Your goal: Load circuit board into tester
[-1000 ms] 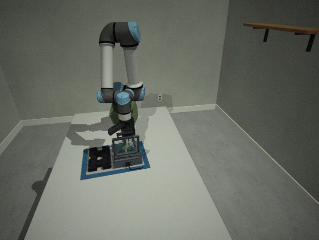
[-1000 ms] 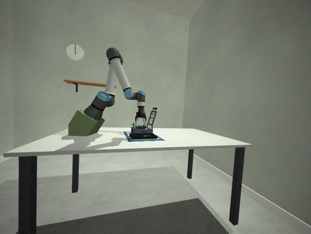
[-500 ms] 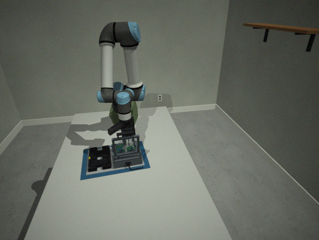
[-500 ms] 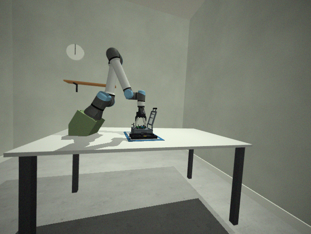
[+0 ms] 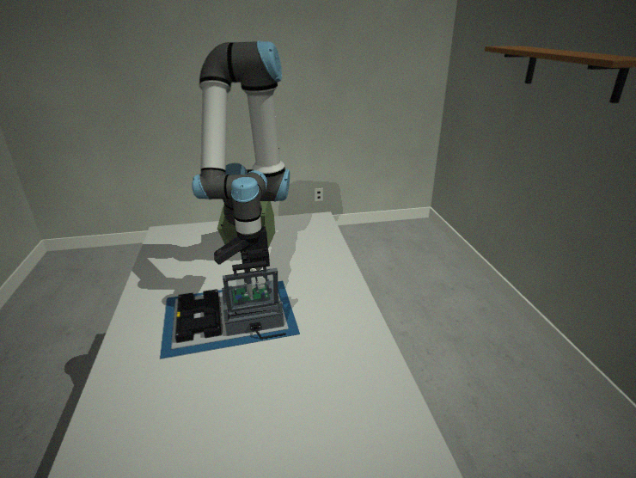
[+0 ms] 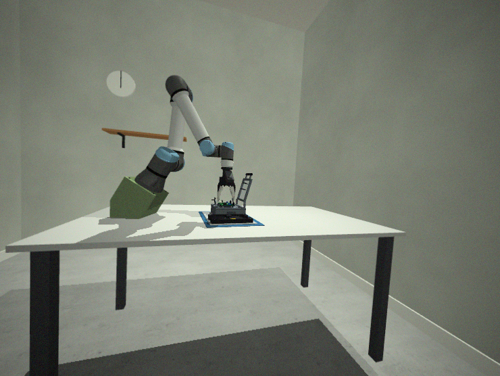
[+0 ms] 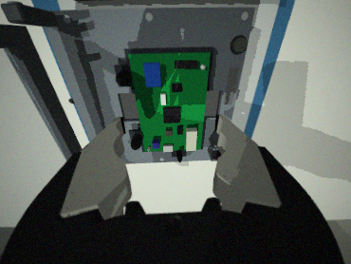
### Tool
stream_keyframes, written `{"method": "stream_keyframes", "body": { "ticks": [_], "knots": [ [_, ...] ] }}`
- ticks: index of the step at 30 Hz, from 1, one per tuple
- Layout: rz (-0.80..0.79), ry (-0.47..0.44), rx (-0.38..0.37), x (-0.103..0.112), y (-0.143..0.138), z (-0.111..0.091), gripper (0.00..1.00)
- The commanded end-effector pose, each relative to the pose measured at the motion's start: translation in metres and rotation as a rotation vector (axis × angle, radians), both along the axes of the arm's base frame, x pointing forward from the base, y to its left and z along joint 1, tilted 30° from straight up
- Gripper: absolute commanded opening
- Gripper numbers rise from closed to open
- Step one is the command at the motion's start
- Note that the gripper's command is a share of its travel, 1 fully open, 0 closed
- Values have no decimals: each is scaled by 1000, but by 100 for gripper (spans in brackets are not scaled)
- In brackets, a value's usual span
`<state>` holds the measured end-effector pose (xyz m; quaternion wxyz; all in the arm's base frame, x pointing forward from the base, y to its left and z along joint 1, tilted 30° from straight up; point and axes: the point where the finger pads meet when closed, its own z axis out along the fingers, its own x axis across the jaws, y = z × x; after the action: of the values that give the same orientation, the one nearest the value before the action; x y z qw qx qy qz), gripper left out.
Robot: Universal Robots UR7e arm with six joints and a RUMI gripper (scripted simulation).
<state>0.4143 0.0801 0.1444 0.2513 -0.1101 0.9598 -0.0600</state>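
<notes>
The green circuit board (image 7: 171,102) (image 5: 245,295) lies flat in the grey tester (image 7: 190,33) (image 5: 252,322), component side up. Its white connector (image 7: 191,138) is at the end nearest the wrist camera, beside a small black post (image 7: 179,155). My gripper (image 7: 170,117) (image 6: 226,197) (image 5: 255,281) is open and hangs just above the board, one finger on each long side, touching nothing. The tester's lid (image 5: 250,272) (image 6: 244,189) stands open and upright. The black tray (image 5: 197,315) to the tester's left holds no board.
Tray and tester sit on a blue-bordered mat (image 5: 226,348) (image 6: 258,223) on the white table (image 5: 257,411). The arm's green base (image 6: 133,199) stands behind them. A dark cable (image 5: 270,334) lies in front of the tester.
</notes>
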Motion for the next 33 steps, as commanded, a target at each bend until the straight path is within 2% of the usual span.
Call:
{"method": "stream_keyframes", "body": {
  "ticks": [1, 8, 17, 19, 33],
  "knots": [
    [0, 0, 0, -5, 1, 10, 59],
    [0, 0, 0, -17, 2, 31, 59],
    [0, 0, 0, -42, 5, 73, 59],
    [0, 0, 0, -42, 5, 73, 59],
    [0, 0, 0, -83, 10, 145, 59]
  ]
}}
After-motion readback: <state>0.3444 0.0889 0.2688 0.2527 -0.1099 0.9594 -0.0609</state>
